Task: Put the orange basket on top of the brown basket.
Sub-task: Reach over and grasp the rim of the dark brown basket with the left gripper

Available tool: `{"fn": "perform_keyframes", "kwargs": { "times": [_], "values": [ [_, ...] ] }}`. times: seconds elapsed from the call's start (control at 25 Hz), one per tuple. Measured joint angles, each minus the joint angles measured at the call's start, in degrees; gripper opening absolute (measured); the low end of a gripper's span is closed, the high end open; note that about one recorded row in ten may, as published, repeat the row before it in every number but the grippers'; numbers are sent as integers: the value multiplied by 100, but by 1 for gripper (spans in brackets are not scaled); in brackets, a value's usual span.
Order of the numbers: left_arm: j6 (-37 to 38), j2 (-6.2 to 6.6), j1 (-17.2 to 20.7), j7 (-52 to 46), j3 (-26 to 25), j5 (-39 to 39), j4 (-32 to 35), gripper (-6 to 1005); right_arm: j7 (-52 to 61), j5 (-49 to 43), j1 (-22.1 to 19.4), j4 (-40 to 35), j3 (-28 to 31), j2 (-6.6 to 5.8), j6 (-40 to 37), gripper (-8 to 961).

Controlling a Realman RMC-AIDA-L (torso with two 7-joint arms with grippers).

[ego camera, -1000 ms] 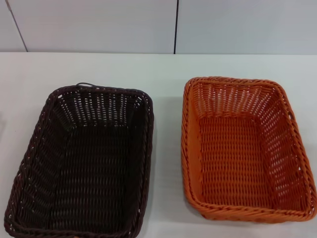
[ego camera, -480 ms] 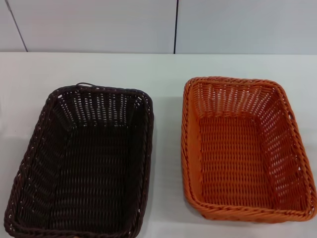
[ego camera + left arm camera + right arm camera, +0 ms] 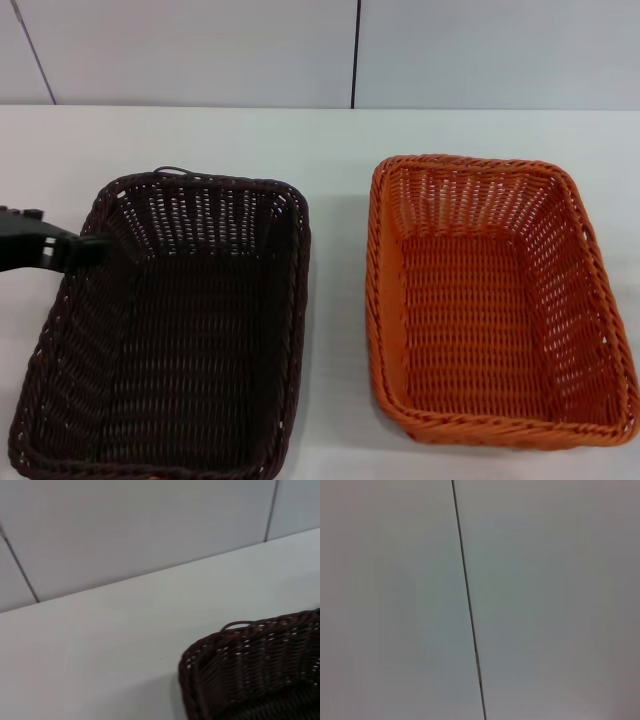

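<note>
The orange basket (image 3: 495, 300) sits on the white table (image 3: 330, 140) at the right in the head view, empty. The brown basket (image 3: 170, 320) sits at the left, empty; one of its corners also shows in the left wrist view (image 3: 255, 665). My left gripper (image 3: 85, 250) has come in from the left edge and is at the brown basket's left rim near its far corner. My right gripper is out of view; the right wrist view shows only a wall.
A white panelled wall (image 3: 350, 50) runs behind the table. A strip of bare table lies between the two baskets, and more bare table lies beyond them.
My left gripper has entered the head view from the left and reached the brown basket's left rim. The baskets have not moved.
</note>
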Motion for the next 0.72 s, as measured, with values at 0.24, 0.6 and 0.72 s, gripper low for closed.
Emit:
{"fn": "perform_keyframes", "kwargs": {
  "times": [0.24,0.6,0.72],
  "values": [
    [-122,-13,-201,-14,157,23,241,703,0,0,11,9,-18,1,-68,777],
    [-93,-18,-427,-49,115,163,911,689,0,-1,47,13,-43,1,-166,777],
    [-57,-19,-555,-56,97,186,1257,684,0,-2,47,19,-46,1,-181,777]
  ]
}}
